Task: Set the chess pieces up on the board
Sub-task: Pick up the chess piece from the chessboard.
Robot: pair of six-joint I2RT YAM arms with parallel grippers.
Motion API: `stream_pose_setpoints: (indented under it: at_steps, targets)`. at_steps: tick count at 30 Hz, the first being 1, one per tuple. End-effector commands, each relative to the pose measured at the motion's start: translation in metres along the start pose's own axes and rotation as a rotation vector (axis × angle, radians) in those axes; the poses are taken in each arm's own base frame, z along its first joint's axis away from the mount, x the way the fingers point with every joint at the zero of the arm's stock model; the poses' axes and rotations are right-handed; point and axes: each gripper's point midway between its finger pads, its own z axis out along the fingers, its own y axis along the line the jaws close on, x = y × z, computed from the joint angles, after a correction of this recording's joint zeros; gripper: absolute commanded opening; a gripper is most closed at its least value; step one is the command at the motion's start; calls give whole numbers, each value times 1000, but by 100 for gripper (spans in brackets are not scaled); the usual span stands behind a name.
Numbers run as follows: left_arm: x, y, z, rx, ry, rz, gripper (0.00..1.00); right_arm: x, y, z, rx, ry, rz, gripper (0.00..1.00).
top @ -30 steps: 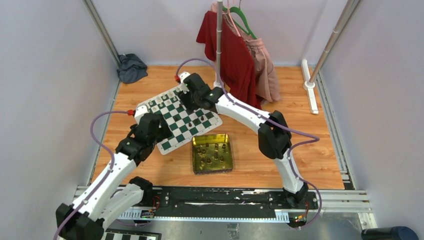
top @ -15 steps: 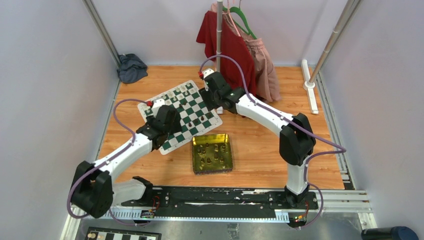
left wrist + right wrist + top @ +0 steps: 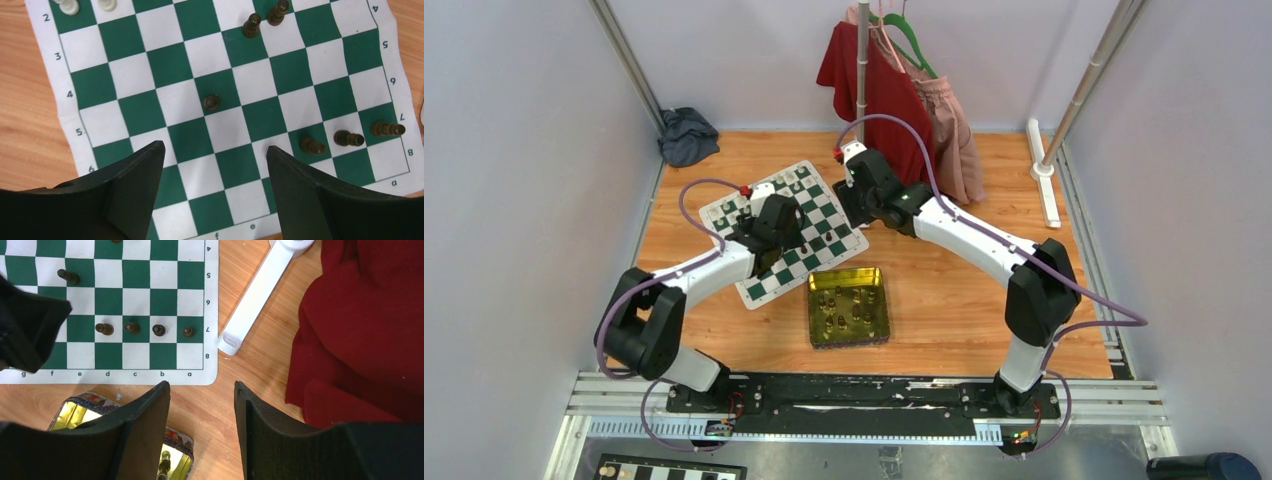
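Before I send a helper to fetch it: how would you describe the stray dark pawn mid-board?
Find the green-and-white board on the wooden table. Near its middle, on a green square, stands the dark pawn. Other dark pieces stand in groups; it stands alone.

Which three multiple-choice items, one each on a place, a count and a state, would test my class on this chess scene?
1. Where does the gold tin lie?
A beside the board, off its near edge; B on the board; C under the red garment.
2. In the right wrist view, how many dark pieces stand in row 7?
A two; B four; C six.
3. How is the left gripper?
A shut on a pawn; B shut, empty; C open, empty.
Key: A, the tin sits clear of the mat's near edge; B, one piece stands on each of files a to d; C, its jaws stand wide apart with nothing gripped.
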Motion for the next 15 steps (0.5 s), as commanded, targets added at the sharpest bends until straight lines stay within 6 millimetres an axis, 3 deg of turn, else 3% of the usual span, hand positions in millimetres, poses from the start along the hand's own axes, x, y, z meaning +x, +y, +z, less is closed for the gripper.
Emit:
stream_pose_setpoints:
  at_steps: [1,10,15]
  targets:
    - [-16,-14,13,-7,-54,-11,81,-1,-13,-11,34,-13,-3,54]
    - [-10,-22,33,-21,-46,-2,77,2,-15,-17,35,-9,-9,54]
    - [-10,-15,43,-32,-32,-49,77,2,-15,-18,34,-8,-11,54]
